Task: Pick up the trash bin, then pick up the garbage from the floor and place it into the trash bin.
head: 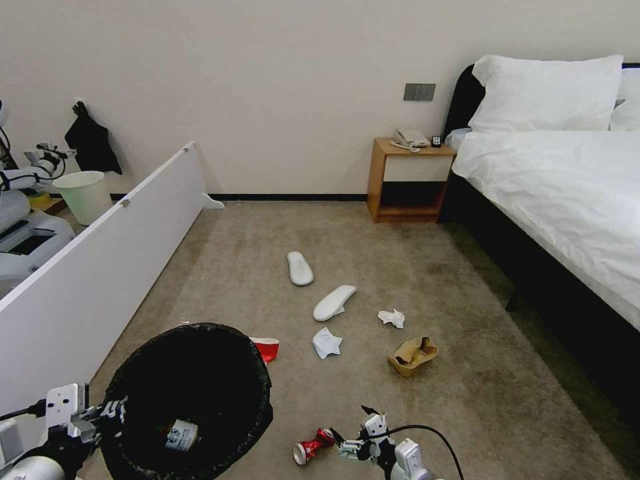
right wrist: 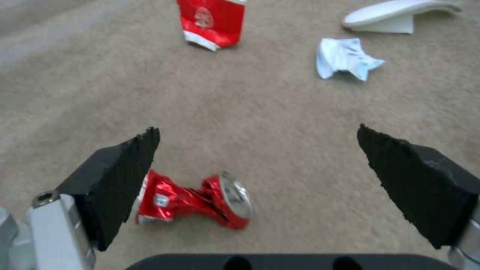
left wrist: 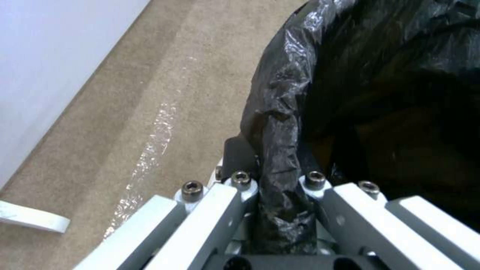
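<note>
Right wrist view, nearest first: right gripper (right wrist: 257,150) spread wide and empty, low over the carpet (right wrist: 280,112), crushed red can (right wrist: 192,200) lying on its side just inside one black pad (right wrist: 122,180). Can likely light, dented and springy, thin walls slick; best pinched across the flattened middle rather than the round end. No lettering readable on it. Alongside in the head view, left gripper (head: 110,410) clamped on the bagged rim of the trash bin (head: 193,373), held at the robot's left; black liner soft and crinkly, apt to slip under a grip unless the stiff rim beneath is caught too. Something with a pale label (head: 180,435) lying inside the bin, its print too small to read. Beyond, a flattened red paper cup (right wrist: 212,22) beside the bin, a white logo on it not legible, then a crumpled tissue (head: 326,343) and a torn brown cardboard box (head: 413,355), limp and light. Farther off, a second tissue (head: 392,317) and two white slippers (head: 333,302), well apart from the gripper
</note>
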{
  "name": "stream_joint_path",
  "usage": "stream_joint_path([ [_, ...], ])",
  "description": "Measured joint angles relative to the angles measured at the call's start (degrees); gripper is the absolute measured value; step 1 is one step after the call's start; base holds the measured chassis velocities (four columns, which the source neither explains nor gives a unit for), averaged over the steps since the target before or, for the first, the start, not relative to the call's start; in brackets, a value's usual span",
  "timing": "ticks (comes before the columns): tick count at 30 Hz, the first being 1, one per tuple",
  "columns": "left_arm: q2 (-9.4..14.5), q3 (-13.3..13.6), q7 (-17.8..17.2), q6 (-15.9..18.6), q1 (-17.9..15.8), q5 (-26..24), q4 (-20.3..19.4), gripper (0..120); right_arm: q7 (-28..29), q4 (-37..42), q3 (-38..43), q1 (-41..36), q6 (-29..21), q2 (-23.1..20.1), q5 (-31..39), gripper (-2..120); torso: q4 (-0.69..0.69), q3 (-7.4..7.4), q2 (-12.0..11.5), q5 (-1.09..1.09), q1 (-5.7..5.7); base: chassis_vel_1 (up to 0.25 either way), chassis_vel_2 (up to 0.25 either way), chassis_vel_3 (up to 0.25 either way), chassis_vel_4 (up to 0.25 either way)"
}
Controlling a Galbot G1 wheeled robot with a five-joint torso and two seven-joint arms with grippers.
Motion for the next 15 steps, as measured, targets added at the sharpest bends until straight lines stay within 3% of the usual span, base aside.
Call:
stream_joint_path([
  [15,0.1,0.1,0.0,0.0,-0.4,0.0,0.1,3,-1.0,-9.2,-1.3,4.9,0.5,5.1,-2.7,100,0.00,0.00,0.0,0.01,0.00,0.000,0.000,0.000,0.000],
])
